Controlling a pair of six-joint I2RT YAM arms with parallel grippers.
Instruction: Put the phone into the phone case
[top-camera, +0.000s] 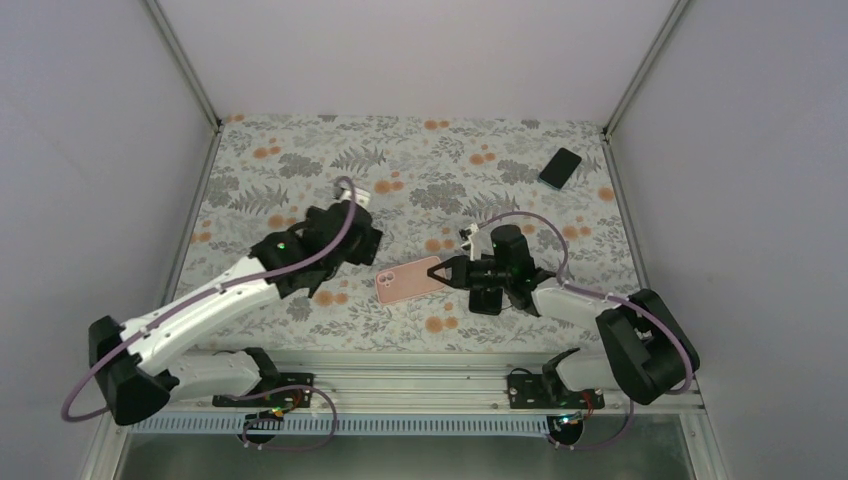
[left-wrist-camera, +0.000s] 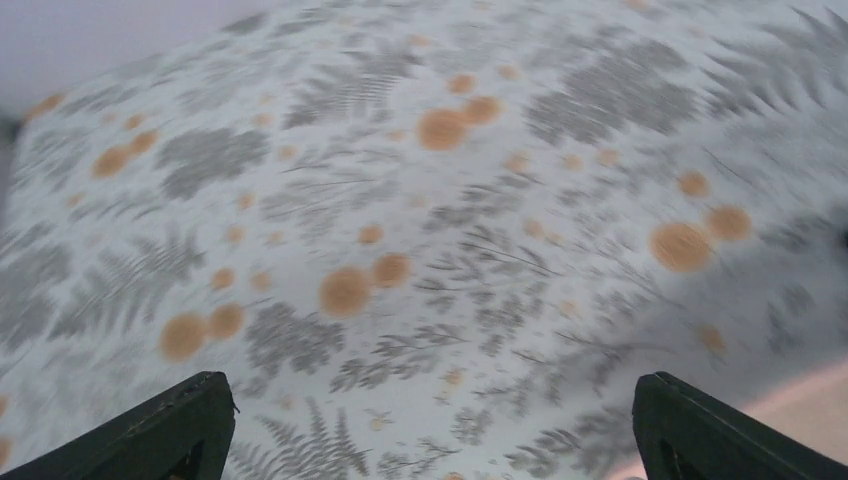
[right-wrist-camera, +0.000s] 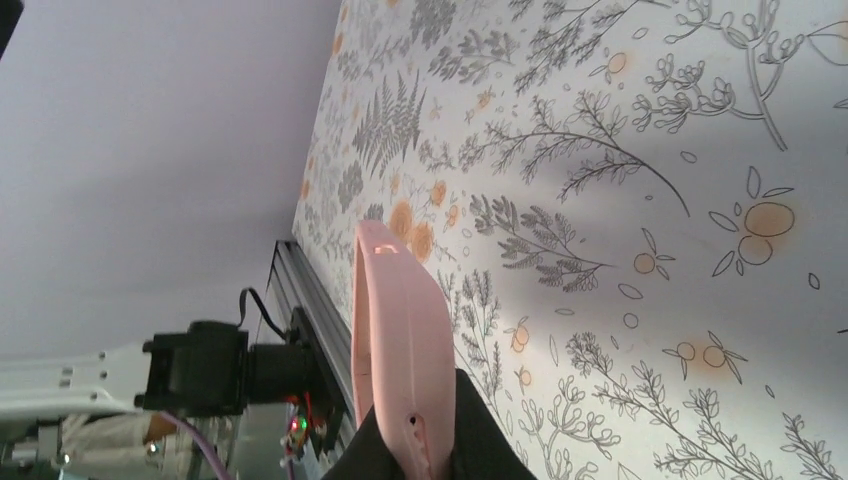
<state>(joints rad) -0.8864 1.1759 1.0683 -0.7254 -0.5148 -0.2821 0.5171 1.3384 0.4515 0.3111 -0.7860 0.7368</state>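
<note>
Here one pink phone case (top-camera: 408, 281) is pinched by the right pincer (top-camera: 448, 271); the left pincer (left-wrist-camera: 430, 430) is spread; one dark phone (top-camera: 560, 168) lies apart on the counter (top-camera: 300, 160).

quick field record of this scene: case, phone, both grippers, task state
case: pink, centre of table, right end clamped by right gripper
phone: dark, far right corner, untouched, well apart from case
right gripper: shut on case
left gripper: open, holding nothing, over the table at the case's left end
task state: phone not yet in case
</note>
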